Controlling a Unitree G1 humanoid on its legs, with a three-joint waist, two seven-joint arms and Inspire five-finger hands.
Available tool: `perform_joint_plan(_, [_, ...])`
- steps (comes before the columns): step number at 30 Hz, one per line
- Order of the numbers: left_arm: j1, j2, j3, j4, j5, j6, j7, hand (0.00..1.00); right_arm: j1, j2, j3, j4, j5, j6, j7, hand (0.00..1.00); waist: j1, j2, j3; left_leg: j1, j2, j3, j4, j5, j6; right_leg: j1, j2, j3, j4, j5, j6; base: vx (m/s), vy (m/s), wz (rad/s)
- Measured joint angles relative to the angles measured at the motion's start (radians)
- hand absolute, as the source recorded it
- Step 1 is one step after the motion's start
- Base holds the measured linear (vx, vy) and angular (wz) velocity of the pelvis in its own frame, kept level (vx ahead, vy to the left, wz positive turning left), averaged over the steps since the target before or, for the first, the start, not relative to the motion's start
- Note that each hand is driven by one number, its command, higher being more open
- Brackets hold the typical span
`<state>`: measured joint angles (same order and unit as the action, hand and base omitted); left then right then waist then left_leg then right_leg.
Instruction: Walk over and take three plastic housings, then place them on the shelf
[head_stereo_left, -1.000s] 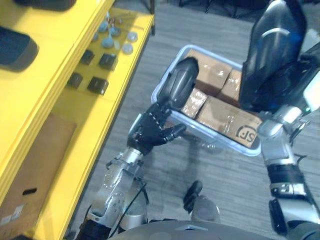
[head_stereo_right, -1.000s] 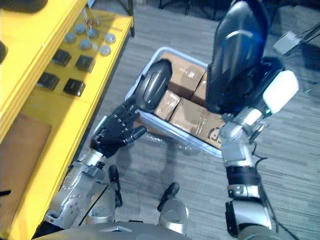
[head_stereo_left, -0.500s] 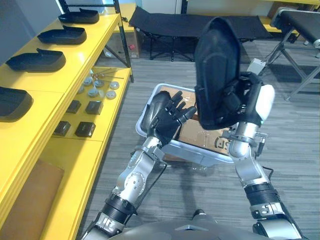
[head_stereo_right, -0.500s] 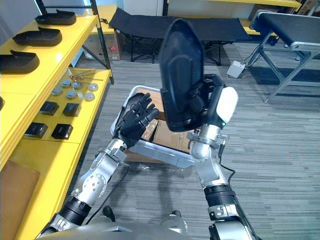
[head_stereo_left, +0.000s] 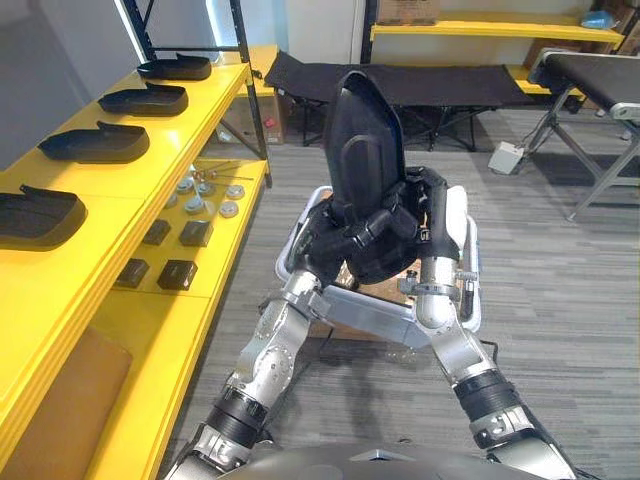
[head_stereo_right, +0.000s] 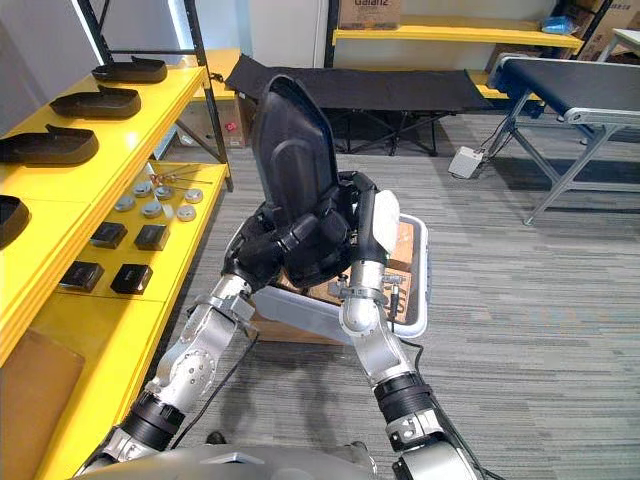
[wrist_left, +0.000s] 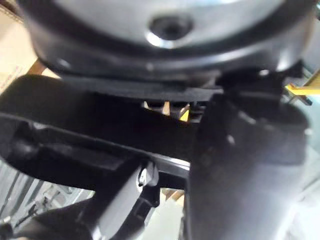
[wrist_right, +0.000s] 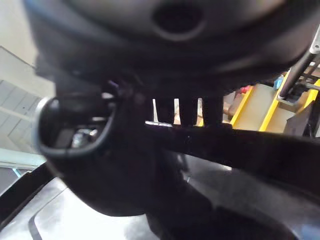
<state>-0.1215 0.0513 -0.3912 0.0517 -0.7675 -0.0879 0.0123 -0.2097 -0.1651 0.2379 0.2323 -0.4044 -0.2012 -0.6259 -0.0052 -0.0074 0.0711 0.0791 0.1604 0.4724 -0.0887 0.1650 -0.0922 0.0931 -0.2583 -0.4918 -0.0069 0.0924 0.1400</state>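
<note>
Left eye view: the right robot hand clasps one tall black plastic housing, held upright beside the yellow metal shelf. Four similar housings already lie there; this one likely awaits placing.

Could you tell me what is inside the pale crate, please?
Cardboard boxes show at the right end of the crate. The black housing, held by the right hand, covers the rest.
</note>
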Motion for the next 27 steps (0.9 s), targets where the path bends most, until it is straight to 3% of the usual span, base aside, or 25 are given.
perform_joint_plan(2, [0.000, 0.000, -0.003, 0.000, 0.027, 0.000, 0.018, 1.00, 0.004, 0.005, 0.013, 0.000, 0.001, -0.002, 0.000, 0.00, -0.001, 0.001, -0.001, 0.000, 0.000, 0.000, 0.000, 0.000, 0.000, 0.000, 0.000, 0.000, -0.004, 0.002, -0.001, 0.00, 0.000, 0.00])
perform_joint_plan(3, [0.000, 0.000, -0.006, 0.000, 0.039, 0.000, 0.040, 0.00, 0.007, 0.007, 0.027, 0.000, 0.016, -0.004, 0.000, 0.00, -0.001, 0.001, -0.005, -0.001, -0.002, 0.001, 0.000, 0.000, 0.000, 0.001, 0.000, 0.000, -0.009, 0.006, -0.002, 0.00, 0.000, 0.00])
perform_joint_plan(10, [-0.001, 0.000, -0.007, -0.001, 0.072, 0.000, 0.139, 0.00, 0.032, 0.016, 0.058, 0.010, 0.077, -0.004, 0.009, 0.00, 0.000, -0.003, -0.013, -0.001, -0.003, 0.001, 0.001, 0.000, 0.000, 0.002, 0.000, 0.000, -0.014, 0.009, -0.002, 0.00, 0.000, 0.00])
perform_joint_plan(14, [-0.001, 0.000, 0.015, 0.019, 0.075, 0.003, 0.164, 0.00, 0.039, 0.014, 0.071, 0.010, 0.077, -0.033, 0.004, 0.00, -0.007, -0.008, -0.025, -0.001, -0.003, 0.001, 0.000, 0.000, 0.000, 0.002, 0.001, 0.000, -0.015, 0.008, -0.003, 0.00, 0.000, 0.00])
perform_joint_plan(16, [-0.001, -0.001, 0.037, 0.024, 0.107, 0.002, 0.176, 0.00, 0.043, 0.014, 0.090, 0.008, 0.077, -0.076, -0.002, 0.00, -0.010, -0.009, -0.030, 0.000, -0.003, 0.001, 0.000, 0.000, 0.000, 0.002, 0.001, 0.001, -0.015, 0.008, -0.004, 0.00, 0.000, 0.00])
perform_joint_plan(23, [0.000, 0.012, 0.044, 0.036, 0.150, 0.001, 0.169, 0.00, 0.053, 0.026, 0.137, 0.005, 0.119, -0.099, -0.002, 0.00, -0.009, -0.019, -0.049, 0.000, -0.004, 0.001, 0.001, 0.000, 0.000, 0.002, 0.000, 0.001, -0.016, 0.006, -0.010, 0.00, 0.000, 0.00])
perform_joint_plan(27, [0.000, 0.024, 0.044, 0.038, 0.065, 0.002, 0.124, 0.00, 0.068, 0.022, 0.137, -0.015, 0.139, -0.122, -0.004, 0.00, -0.010, -0.021, -0.052, 0.000, -0.004, 0.001, 0.002, 0.000, 0.000, 0.002, 0.000, 0.001, -0.017, 0.006, -0.010, 0.00, 0.000, 0.00])
